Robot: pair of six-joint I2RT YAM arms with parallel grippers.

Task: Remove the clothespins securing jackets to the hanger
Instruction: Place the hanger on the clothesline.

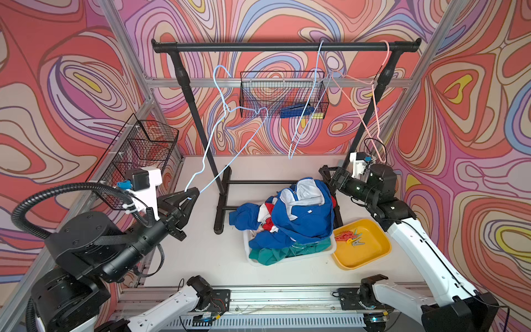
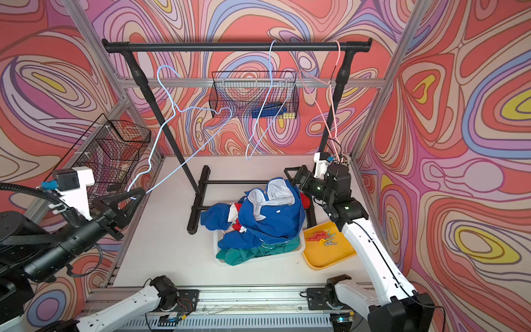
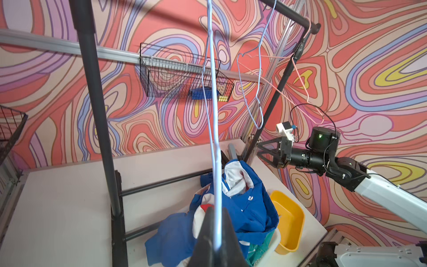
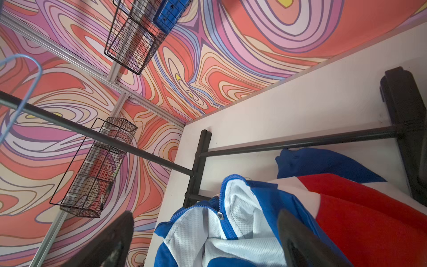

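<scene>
Jackets (image 1: 301, 218): off every hanger and heaped at the centre of the table. A blue-red-white one lies on top with a teal one beneath; I cannot make out a third.
White bin (image 1: 247, 250): under the heap and mostly covered by it.
Blue hanger (image 3: 215, 175): bare and off the rail, held up on the left, slanting from near left toward the far centre.
Rail hangers: a second blue hanger (image 1: 317, 69) and a pink hanger (image 1: 388, 54) hook on the black rail (image 1: 258, 46) at far right. Both are bare, with no pin seen on either.
Yellow tray (image 1: 365, 250): near right, just beside the bin.
Left gripper (image 1: 193, 195): pressed together on a corner of the blue hanger's wire.
Right gripper (image 3: 260, 150): jaws spread wide and empty, hovering by the far-right edge of the heap.
Clothespins (image 1: 350, 237): a small cluster in the tray's far-left part, mostly red-orange with some teal, grey and yellow. None shows on cloth or wire.
Done: by the look of it, all the unpinning; no jacket is clipped to a hanger.
Left: probably only putting away the hanger in the left grip, unless a pin lies hidden in the folds.
</scene>
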